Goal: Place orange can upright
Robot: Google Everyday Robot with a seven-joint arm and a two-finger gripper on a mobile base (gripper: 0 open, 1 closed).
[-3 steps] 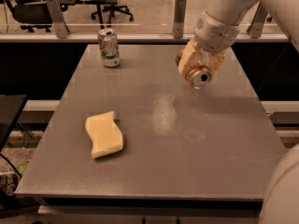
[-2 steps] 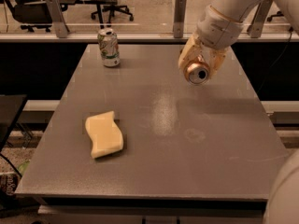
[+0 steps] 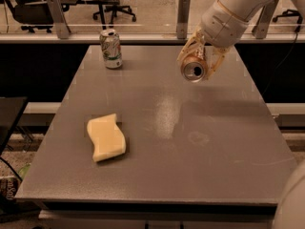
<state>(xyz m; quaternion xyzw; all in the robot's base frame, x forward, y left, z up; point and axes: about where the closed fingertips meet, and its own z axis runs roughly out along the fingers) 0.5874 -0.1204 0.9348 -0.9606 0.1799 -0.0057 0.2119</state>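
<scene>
My gripper (image 3: 199, 57) hangs over the far right part of the grey table (image 3: 190, 142), shut on the orange can (image 3: 193, 68). The can lies tilted on its side in the fingers, its silver top with the pull tab facing the camera. It is held above the table surface, not touching it. The can's body is mostly hidden behind the fingers and its own top.
A white-and-green can (image 3: 111, 48) stands upright at the table's far left. A yellow sponge (image 3: 106, 137) lies at the front left. A glass barrier with posts (image 3: 183, 17) runs behind the table's far edge. Office chairs stand beyond it.
The gripper with the orange can has shifted slightly up and left, and the can's top now faces the camera more squarely. Nothing else moved.
</scene>
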